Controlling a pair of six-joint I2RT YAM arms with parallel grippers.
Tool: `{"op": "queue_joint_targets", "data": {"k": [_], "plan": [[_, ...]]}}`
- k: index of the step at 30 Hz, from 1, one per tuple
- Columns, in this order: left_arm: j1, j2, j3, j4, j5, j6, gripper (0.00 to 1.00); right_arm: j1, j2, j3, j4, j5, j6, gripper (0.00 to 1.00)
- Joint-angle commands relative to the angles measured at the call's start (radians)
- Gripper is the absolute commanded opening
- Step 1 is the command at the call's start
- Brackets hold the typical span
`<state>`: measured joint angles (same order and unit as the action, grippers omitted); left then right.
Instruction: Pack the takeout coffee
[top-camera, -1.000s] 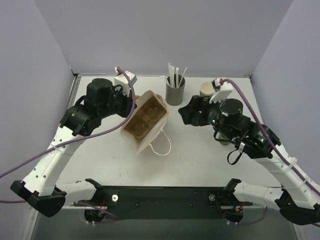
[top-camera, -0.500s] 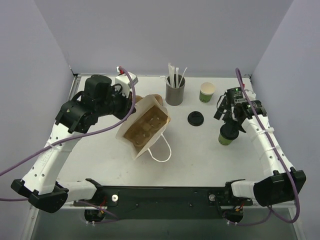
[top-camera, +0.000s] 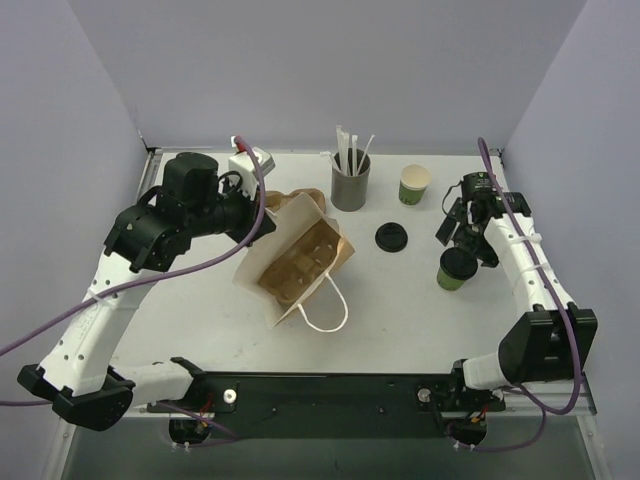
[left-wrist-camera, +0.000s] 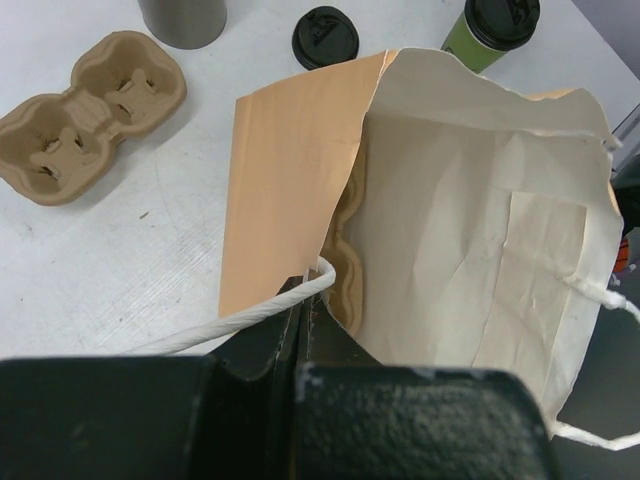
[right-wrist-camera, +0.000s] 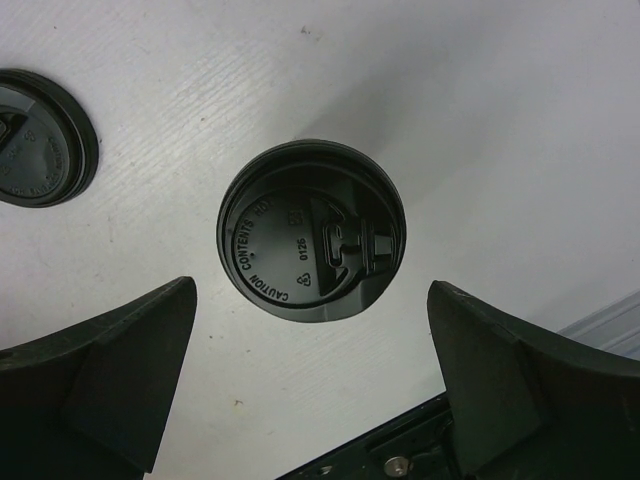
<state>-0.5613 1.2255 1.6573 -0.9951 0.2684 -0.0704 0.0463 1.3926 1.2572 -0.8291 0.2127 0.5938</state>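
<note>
White table (top-camera: 400, 310), lilac walls (top-camera: 300, 70), takeout coffee (top-camera: 457, 268)

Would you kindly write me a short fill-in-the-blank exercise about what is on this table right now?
The right claw hovers open above the green cup whose lid is ____.
The left claw grips the paper bag, whose rope handles are ____.
The other cup beside the grey straw holder has no ____.
Missing words: black, white, lid.

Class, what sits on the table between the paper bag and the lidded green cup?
A loose black lid lies between the paper bag and the lidded green cup, clearest in the top view.
</note>
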Motion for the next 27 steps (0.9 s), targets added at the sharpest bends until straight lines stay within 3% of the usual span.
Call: {"op": "queue_joint_targets", "data": {"k": [1, 13, 22, 27], "plan": [[-0.006, -0.040, 0.001, 0.027, 0.034, -0.006, 0.00, -0.014, 0.046, -0.021, -0.005, -0.004, -0.015, 0.95], [-0.017, -0.040, -0.010, 0.026, 0.023, -0.002, 0.00, -0.037, 0.049, -0.113, 0.064, -0.030, 0.001, 0.93], [-0.019, -0.035, -0.008, 0.026, 0.008, 0.003, 0.00, -0.040, 0.046, -0.162, 0.096, -0.062, 0.009, 0.81], [-0.020, -0.032, -0.004, 0.023, 0.008, 0.001, 0.00, -0.040, 0.016, -0.176, 0.096, -0.084, 0.012, 0.81]]}}
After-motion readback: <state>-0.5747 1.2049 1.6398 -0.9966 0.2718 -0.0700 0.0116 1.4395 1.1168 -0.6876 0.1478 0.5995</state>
